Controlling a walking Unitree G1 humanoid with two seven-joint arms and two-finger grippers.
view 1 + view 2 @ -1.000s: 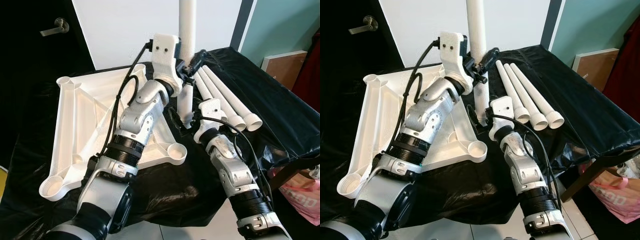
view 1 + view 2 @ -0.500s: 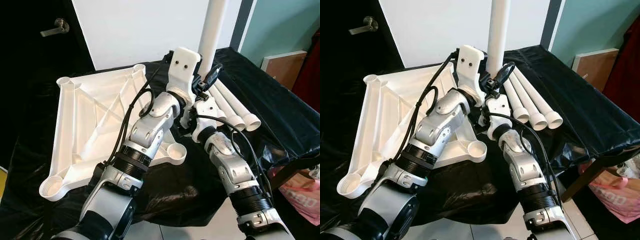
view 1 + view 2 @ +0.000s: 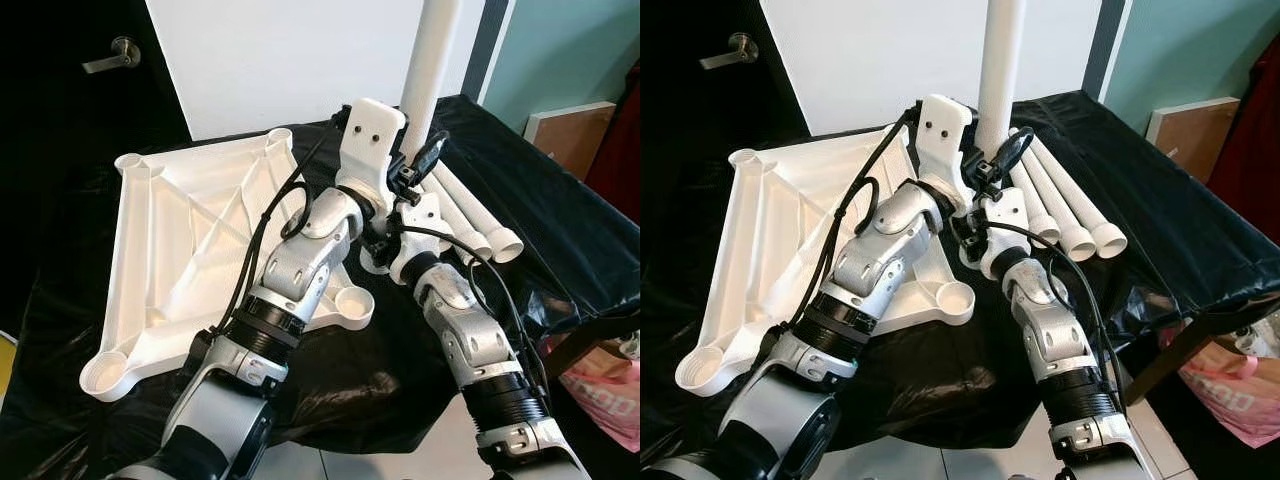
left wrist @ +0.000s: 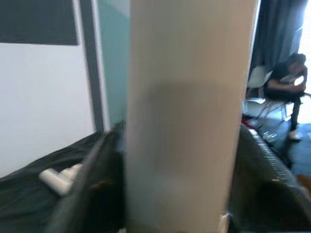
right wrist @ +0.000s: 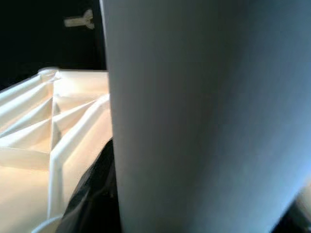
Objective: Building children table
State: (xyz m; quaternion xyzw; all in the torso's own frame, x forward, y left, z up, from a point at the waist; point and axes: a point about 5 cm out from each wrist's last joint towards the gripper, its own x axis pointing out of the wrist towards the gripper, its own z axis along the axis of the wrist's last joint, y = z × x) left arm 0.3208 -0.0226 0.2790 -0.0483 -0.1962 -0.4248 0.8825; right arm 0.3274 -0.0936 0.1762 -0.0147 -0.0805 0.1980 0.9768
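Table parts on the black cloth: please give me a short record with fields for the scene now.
tabletop: white tabletop lies underside up on the black cloth, corner sockets open
held leg: white leg stands nearly upright, beside the tabletop's right edge
left gripper: left gripper grips the leg higher up
right gripper: right gripper at the leg's lower part
spare legs: three legs lie side by side on the cloth

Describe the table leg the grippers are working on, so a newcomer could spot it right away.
Start at the upturned white tabletop on the black-draped surface. Just off its right side, the held leg stands upright between the left gripper and the right gripper. Unlike the three spare legs lying flat beside it, it alone points upward.
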